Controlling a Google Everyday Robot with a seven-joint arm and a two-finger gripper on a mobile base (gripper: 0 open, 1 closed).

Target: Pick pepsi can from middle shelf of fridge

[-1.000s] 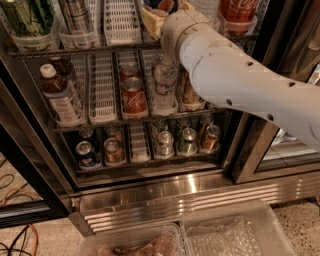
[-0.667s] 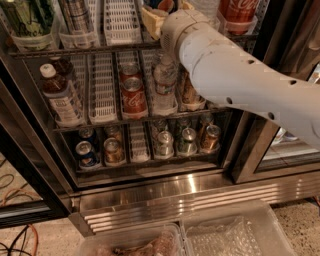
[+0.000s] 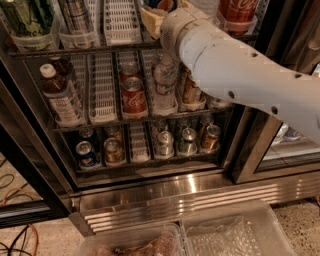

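Camera view: dark blue pepsi can [image 3: 161, 4] barely shows at top edge, on the dark wire middle shelf [image 3: 100, 48] of the black-framed glass-door fridge [image 3: 175, 195]. Gripper [image 3: 151, 19] sits just beside it; I cannot tell its grip state. I judge reach done, lift-out pending.

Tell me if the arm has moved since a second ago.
Yes. The arm lies slightly higher than before against the red cola can; the gripper is hidden behind it.

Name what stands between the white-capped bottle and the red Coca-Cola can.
In the camera view, only an empty white slotted lane lies between the white-capped bottle and the red Coca-Cola can. The gripper is hidden past the arm's end, up top.
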